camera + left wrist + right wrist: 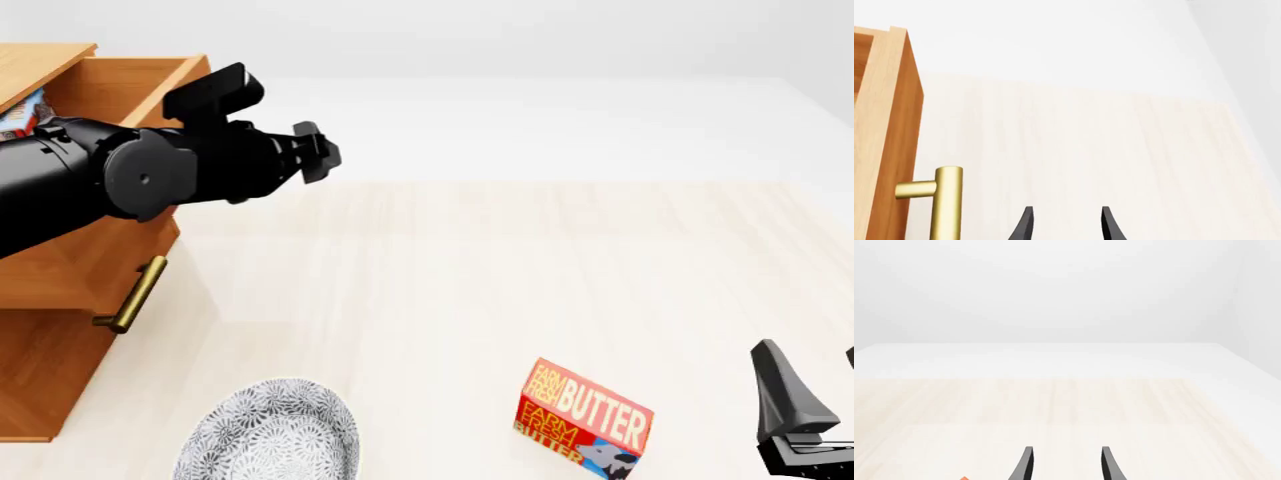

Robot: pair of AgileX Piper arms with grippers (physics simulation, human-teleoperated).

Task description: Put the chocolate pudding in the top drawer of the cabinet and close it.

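Observation:
The cabinet [47, 375] stands at the table's left edge with its top drawer [134, 88] pulled out. A small light-blue and red patch, apparently the chocolate pudding [19, 112], shows inside the drawer; my left arm hides most of it. My left gripper [320, 155] hovers open and empty just right of the drawer front. The left wrist view shows that front [887, 130] and its brass handle [947, 200] beside the left gripper [1066, 225]. My right gripper [814, 378] is open and empty at the near right, seen again as the right gripper [1066, 465] over bare table.
A red "BUTTER" box [585, 420] lies near the front of the table, right of centre. A grey patterned plate [274, 438] sits at the front left, close to the cabinet. The top drawer's brass handle [131, 295] juts out below my left arm.

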